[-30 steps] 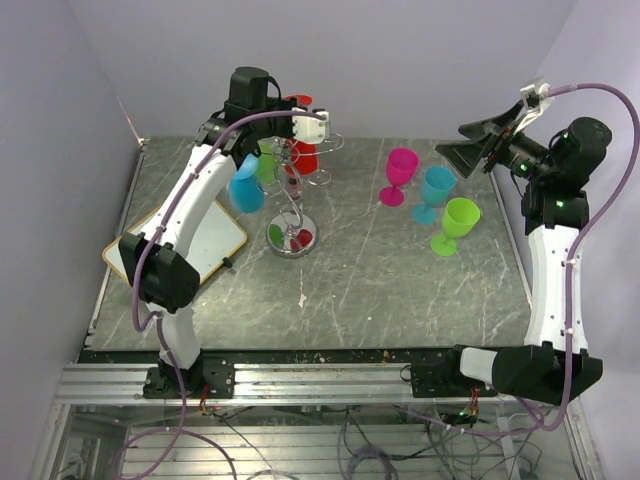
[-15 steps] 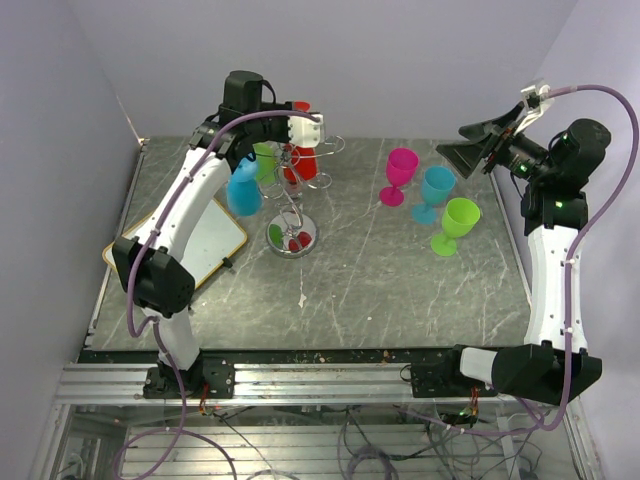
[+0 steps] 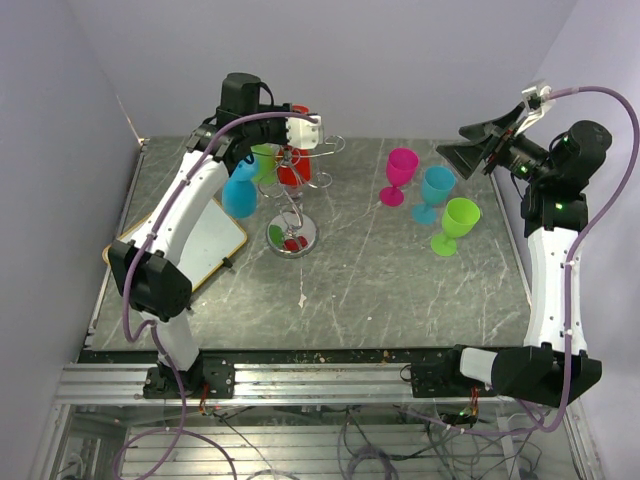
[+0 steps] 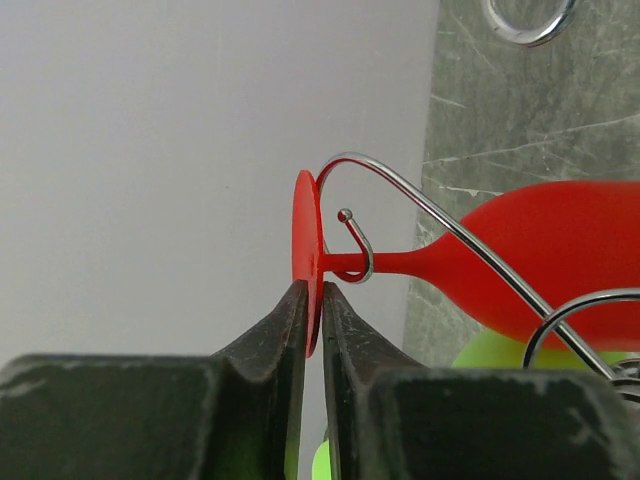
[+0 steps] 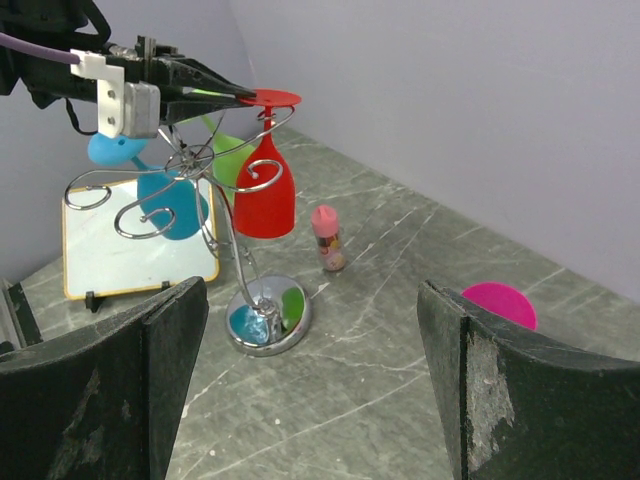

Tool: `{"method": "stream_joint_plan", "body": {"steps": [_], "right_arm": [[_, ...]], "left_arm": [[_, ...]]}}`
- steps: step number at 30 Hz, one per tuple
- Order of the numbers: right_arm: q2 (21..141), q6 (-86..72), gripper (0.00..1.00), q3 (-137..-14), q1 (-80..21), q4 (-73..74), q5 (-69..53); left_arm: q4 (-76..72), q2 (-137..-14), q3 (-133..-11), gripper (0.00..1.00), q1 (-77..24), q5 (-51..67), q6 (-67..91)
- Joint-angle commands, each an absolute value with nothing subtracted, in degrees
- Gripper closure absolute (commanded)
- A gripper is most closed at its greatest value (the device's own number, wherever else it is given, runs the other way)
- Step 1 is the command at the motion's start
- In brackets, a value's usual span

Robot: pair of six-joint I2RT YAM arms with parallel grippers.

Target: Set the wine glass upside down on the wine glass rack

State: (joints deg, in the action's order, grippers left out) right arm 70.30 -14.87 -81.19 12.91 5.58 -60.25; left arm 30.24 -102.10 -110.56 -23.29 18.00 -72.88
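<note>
The red wine glass (image 5: 265,195) hangs bowl-down on the wine glass rack (image 5: 268,318), in the upper left of the right wrist view. Its stem is caught in a curled wire arm, and its foot is uppermost. The left end effector (image 4: 312,290) straddles that foot's rim. Its fingers sit so near either face that I cannot tell whether it is pinching or has let go. The right end effector (image 5: 310,288) is spread wide and holds nothing, at the top view's upper right. On the table (image 3: 380,280), pink (image 3: 400,175), blue (image 3: 435,192) and green (image 3: 457,224) glasses stand upright, right of centre.
</note>
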Motion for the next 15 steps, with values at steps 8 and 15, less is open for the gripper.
{"method": "stream_joint_plan", "body": {"steps": [8,15], "right_arm": [[68.87,-15.77,0.15,-80.16,13.71,3.62,-60.82],[69.17,-16.26,0.15,-79.86,13.89,2.99,-61.0]], "left_arm": [[30.24,-99.34,-110.2,0.76,-22.88,18.5,-71.7],[32.06,-97.96,-109.96,0.73,-22.88,17.87,-72.94]]}}
